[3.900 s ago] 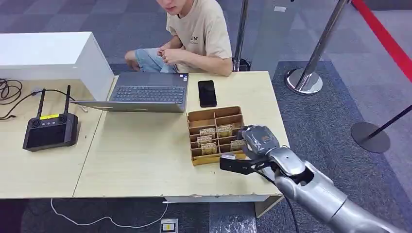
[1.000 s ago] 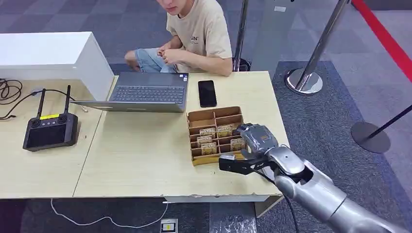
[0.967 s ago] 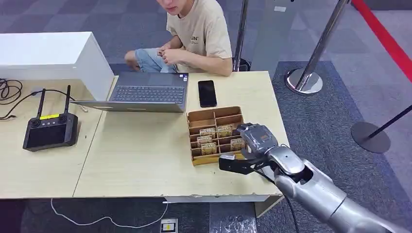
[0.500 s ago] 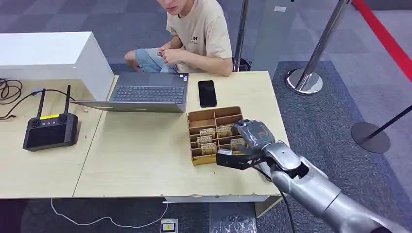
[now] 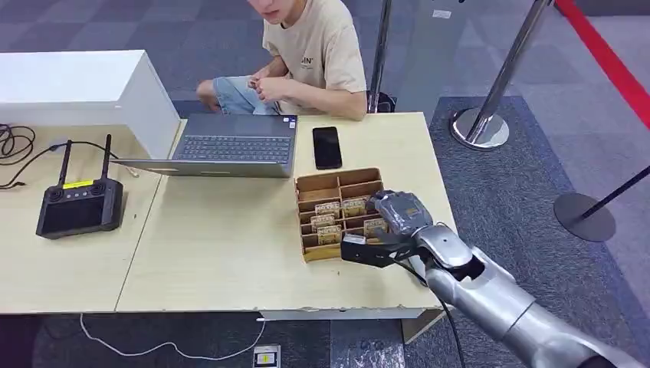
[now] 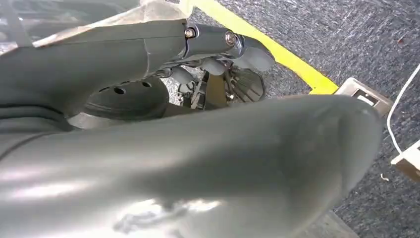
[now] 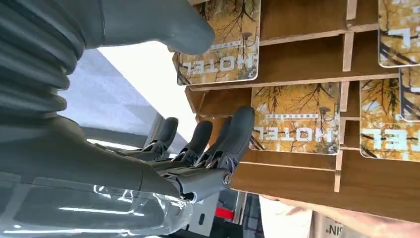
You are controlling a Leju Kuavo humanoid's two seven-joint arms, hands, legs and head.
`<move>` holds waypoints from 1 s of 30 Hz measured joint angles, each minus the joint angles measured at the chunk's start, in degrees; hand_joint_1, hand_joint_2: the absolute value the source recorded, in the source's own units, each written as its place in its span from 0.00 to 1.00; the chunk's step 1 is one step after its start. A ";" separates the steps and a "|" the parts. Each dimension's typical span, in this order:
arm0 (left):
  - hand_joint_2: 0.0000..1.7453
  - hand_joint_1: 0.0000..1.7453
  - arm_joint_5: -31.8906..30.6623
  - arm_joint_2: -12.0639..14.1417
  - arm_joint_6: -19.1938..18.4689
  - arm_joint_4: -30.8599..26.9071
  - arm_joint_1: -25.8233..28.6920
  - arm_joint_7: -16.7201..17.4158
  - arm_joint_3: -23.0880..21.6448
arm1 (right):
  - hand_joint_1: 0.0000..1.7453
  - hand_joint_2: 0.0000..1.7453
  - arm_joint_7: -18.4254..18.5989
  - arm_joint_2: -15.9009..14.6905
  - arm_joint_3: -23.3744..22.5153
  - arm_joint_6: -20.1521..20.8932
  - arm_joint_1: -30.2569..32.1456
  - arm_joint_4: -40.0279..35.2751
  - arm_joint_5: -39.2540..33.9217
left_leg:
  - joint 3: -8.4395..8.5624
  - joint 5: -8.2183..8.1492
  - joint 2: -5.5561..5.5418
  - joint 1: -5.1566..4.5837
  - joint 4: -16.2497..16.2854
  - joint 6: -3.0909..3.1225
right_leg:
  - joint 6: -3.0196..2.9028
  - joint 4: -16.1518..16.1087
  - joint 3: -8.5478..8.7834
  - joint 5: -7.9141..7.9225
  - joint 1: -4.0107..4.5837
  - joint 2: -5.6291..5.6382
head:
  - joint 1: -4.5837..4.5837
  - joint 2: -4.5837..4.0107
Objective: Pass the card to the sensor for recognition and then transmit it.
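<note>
A wooden card holder (image 5: 326,181) stands on the table's right part, with several yellow HOTEL cards (image 5: 329,208) upright in its slots. My right hand (image 5: 389,227) hovers at the holder's near right corner, dark fingers stretched over the front slots. In the right wrist view the thumb (image 7: 184,30) overlaps the edge of one HOTEL card (image 7: 224,54), while the fingertips (image 7: 239,128) lie beside a second card (image 7: 297,119). Neither card is gripped or lifted. My left hand (image 6: 198,163) is a blurred grey mass in the left wrist view, its fingers partly visible.
A black phone (image 5: 327,147) lies behind the holder, beside an open laptop (image 5: 232,145). A black remote controller (image 5: 78,204) and a white box (image 5: 77,88) are at the left. A person (image 5: 310,57) sits behind the table. Stanchion bases (image 5: 480,128) stand on the carpet at right.
My right hand has moved slightly left and forward, from beside the holder's near right corner to over its front right slots. The cards have not moved.
</note>
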 joint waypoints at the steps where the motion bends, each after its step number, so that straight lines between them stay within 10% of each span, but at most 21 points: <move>1: 0.00 0.00 0.02 0.00 0.00 0.00 0.00 0.00 0.00 | 0.39 1.00 0.00 0.00 0.04 0.07 0.03 0.13 -0.04 | 0.00 0.00 0.00 0.00 0.00 0.00 | 0.00 0.00 0.00 0.00 0.00 0.00 | 0.00 0.00; 8: 0.00 0.00 0.24 0.00 0.04 0.00 0.03 0.00 0.00 | 0.48 1.00 0.00 0.00 0.09 0.15 0.11 0.72 -0.42 | 0.00 0.00 -0.01 0.00 0.00 0.00 | 0.00 0.00 0.00 0.00 0.00 0.00 | 0.00 0.00; 12: 0.00 0.00 0.30 0.00 0.13 0.00 0.02 0.00 0.00 | 1.00 1.00 0.15 -0.02 0.07 0.22 0.07 0.90 -0.55 | 0.00 0.00 -0.01 0.00 0.00 0.00 | 0.00 0.00 0.00 0.00 0.00 0.00 | 0.00 0.00; 30: 0.00 0.00 0.59 0.00 0.28 0.00 0.04 -0.35 0.00 | 1.00 1.00 0.24 -0.22 -0.02 0.15 0.08 0.92 -0.81 | 0.07 0.00 0.01 0.00 0.01 0.00 | 0.00 0.00 0.06 0.00 0.00 0.00 | 0.00 0.00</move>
